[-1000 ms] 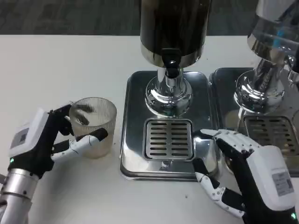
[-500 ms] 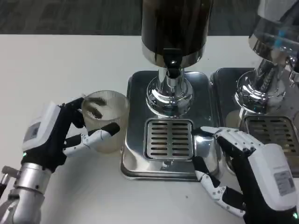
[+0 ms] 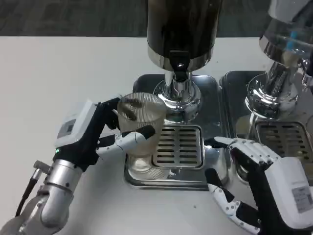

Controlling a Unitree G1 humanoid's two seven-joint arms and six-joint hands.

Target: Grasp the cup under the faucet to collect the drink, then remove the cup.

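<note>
A clear ribbed cup (image 3: pixel 141 126) is gripped by my left hand (image 3: pixel 98 132), fingers wrapped round its side. It is lifted over the left edge of the steel drip tray (image 3: pixel 215 169), left of the slotted grate (image 3: pixel 178 146). The chrome faucet spout (image 3: pixel 179 69) of the dark drink dispenser (image 3: pixel 182 29) hangs above and to the right of the cup. My right hand (image 3: pixel 264 188) rests open at the tray's right front corner, fingers spread, holding nothing.
A second dispenser (image 3: pixel 286 44) with its own steel tray (image 3: pixel 298 139) stands at the right, close to my right hand. White table (image 3: pixel 58 73) stretches to the left and front.
My left hand has carried the cup rightward and up, from the table beside the tray to over the tray's left edge. The right hand has barely moved.
</note>
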